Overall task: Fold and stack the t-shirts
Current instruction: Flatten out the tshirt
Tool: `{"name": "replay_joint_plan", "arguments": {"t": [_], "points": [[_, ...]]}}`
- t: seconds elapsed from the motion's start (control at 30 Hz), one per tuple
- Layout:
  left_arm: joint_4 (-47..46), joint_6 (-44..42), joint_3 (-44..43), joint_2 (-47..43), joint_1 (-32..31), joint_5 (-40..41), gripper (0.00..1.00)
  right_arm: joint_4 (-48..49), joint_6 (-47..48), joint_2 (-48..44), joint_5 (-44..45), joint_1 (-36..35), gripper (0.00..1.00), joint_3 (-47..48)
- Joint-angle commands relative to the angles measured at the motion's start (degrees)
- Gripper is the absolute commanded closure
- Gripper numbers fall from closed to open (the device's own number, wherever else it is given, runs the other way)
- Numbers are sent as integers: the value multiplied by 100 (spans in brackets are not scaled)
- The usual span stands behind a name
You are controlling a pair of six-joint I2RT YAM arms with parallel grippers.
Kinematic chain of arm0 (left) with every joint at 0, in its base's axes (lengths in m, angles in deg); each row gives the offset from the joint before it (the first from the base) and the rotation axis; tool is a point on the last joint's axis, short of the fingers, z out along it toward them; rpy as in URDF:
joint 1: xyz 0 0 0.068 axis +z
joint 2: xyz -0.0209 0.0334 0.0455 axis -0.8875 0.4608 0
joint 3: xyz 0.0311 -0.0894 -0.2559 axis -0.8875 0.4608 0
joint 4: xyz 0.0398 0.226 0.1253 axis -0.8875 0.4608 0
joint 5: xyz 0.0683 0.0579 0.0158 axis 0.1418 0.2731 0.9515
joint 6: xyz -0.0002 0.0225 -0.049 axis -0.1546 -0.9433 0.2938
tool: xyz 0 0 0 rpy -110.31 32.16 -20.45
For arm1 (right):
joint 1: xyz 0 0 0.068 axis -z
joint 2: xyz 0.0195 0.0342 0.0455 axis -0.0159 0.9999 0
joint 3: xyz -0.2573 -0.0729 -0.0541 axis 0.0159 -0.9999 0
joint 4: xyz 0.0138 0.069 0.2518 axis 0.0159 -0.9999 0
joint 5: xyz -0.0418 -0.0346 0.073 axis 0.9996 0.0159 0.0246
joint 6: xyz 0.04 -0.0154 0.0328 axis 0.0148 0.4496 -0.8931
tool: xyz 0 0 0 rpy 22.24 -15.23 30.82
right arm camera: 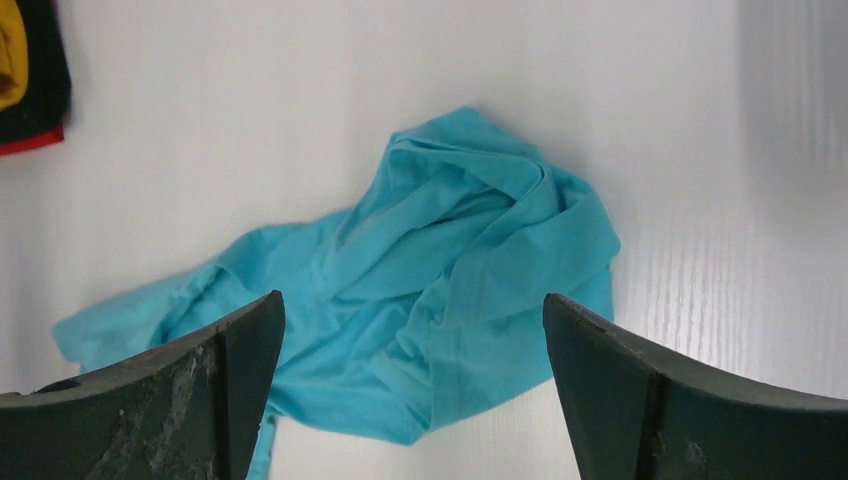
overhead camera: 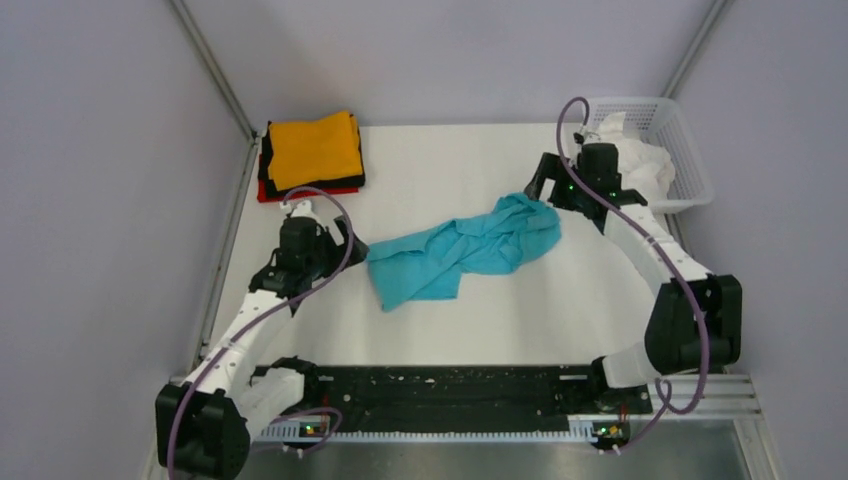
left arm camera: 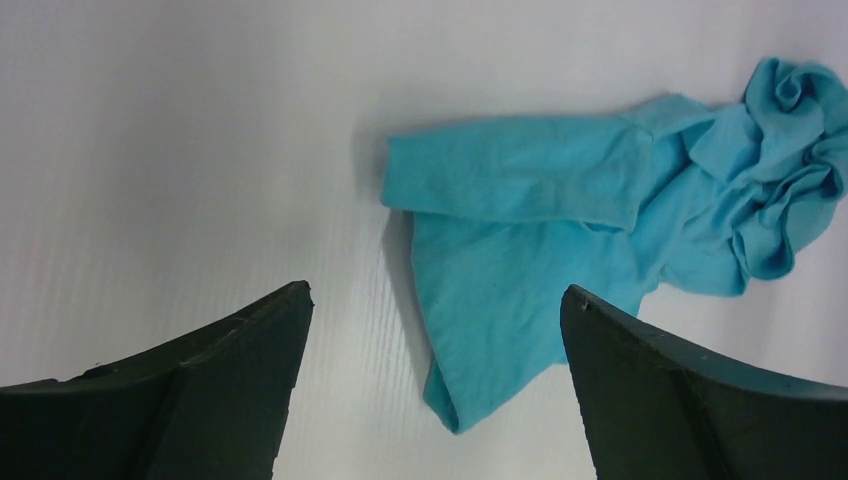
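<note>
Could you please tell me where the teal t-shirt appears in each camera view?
Top external: teal t-shirt lies crumpled at the centre of the table.
Left wrist: right of centre.
Right wrist: centre, spreading lower left.
Shared landmark: orange-topped stack, top-left in top external and right wrist; not in left wrist.

A bright teal soft cloth t-shirt (left arm camera: 560,230) lies crumpled on the plain white ribbed table surface (left arm camera: 180,140); one sleeve lies flat toward the left, the far right end is bunched in folds; the left gripper (left arm camera: 435,292) has its two dark fingers (left arm camera: 200,390) spread wide; the shirt's lower corner shows in the gap.
</note>
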Motion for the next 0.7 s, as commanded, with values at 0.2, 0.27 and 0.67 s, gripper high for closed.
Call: {"name": "replay_joint_plan", "arguments": {"t": [0.2,0.27,0.67], "points": [[-1341,606,700,615,-126,-302,1,-158,1103,-164,1527,-1103,1,-65],[-1651,666,604,995,-102,-270,1,-167,1178,87,1707,-1290,1,99],[-2079,658,-212,2832,162,-806,26,-166,1136,696,2435,-1390,1,448]]}}
